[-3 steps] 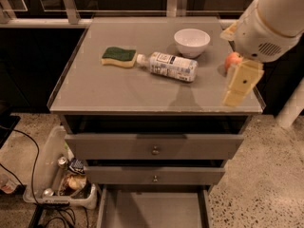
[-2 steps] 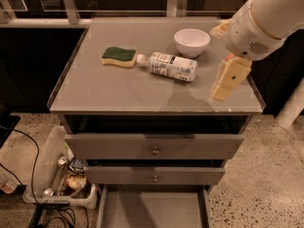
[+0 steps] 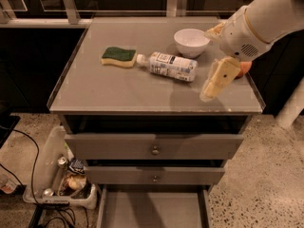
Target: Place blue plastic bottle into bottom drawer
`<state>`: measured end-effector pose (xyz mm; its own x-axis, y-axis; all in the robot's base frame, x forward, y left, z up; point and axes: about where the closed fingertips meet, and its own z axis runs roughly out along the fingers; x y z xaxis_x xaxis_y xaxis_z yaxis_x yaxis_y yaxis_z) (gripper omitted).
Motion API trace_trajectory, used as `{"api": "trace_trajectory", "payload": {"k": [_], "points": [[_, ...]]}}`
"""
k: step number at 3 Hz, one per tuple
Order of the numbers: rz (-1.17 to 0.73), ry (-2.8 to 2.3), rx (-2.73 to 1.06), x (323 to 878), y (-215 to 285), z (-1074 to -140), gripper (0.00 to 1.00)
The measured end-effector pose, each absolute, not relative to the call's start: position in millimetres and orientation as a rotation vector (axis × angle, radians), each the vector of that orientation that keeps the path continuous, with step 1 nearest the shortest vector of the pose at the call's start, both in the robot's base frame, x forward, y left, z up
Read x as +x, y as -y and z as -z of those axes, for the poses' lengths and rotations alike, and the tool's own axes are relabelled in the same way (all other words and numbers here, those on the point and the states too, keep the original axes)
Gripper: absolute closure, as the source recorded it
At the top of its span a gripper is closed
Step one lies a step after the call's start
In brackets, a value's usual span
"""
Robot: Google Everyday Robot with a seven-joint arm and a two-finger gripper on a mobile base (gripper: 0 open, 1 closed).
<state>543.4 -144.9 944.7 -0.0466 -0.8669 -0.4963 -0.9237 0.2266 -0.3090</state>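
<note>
The blue plastic bottle (image 3: 170, 66) lies on its side in the middle of the cabinet top, white cap pointing left toward the sponge (image 3: 118, 56). The gripper (image 3: 216, 82) hangs over the right part of the top, just right of the bottle's base and apart from it; it holds nothing that I can see. The bottom drawer (image 3: 153, 208) is pulled out at the foot of the cabinet and its grey floor shows bare.
A white bowl (image 3: 191, 42) stands behind the bottle. An orange thing (image 3: 243, 69) peeks out behind the arm at the right edge. Two shut drawer fronts with knobs (image 3: 155, 150) sit above the open drawer. A clear bin (image 3: 66, 177) of clutter stands on the floor left.
The gripper has moved left and a little forward across the cabinet top, toward the bottle's base. The bottle, sponge and bowl have not moved.
</note>
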Motion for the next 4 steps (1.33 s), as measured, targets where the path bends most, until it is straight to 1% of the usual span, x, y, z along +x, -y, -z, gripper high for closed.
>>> {"api": "trace_trajectory", "payload": {"k": [1, 4], "points": [[-0.138, -1.938, -1.631, 551.5, 144.2, -931.4, 0.00], [-0.255, -2.037, -1.501, 632.4, 137.7, -867.4, 0.00]]}}
